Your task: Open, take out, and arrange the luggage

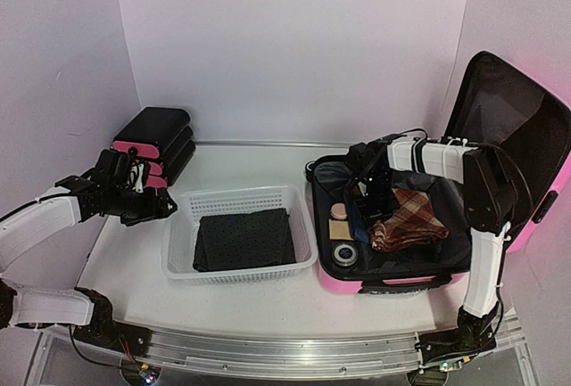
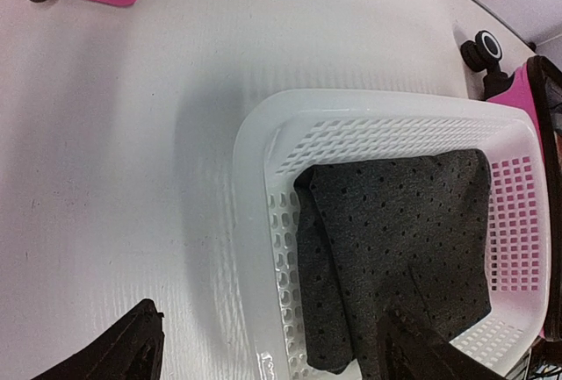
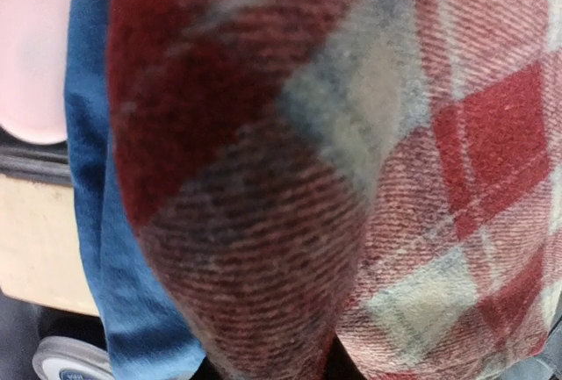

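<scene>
The pink luggage (image 1: pixel 526 136) lies open at the right, its lid standing up with the black lining showing. Its pink edge and a wheel show in the left wrist view (image 2: pixel 518 90). My right gripper (image 1: pixel 368 208) is down inside it, at the left edge of a red plaid cloth (image 1: pixel 410 218). That cloth (image 3: pixel 351 178) fills the right wrist view, bunched between the fingertips at the bottom edge. My left gripper (image 1: pixel 147 203) hovers open and empty over the left rim of the white mesh basket (image 1: pixel 178 225); it also shows in the left wrist view (image 2: pixel 281 354).
A folded dark dotted cloth (image 1: pixel 245 239) lies in the basket (image 2: pixel 255 161). The black drawer unit with pink fronts (image 1: pixel 153 136) stands at the back left. A blue cloth (image 3: pixel 88 178), a pink disc (image 3: pixel 31 55), a beige box (image 3: pixel 35 240) and a round tin (image 1: pixel 343 250) lie in the suitcase.
</scene>
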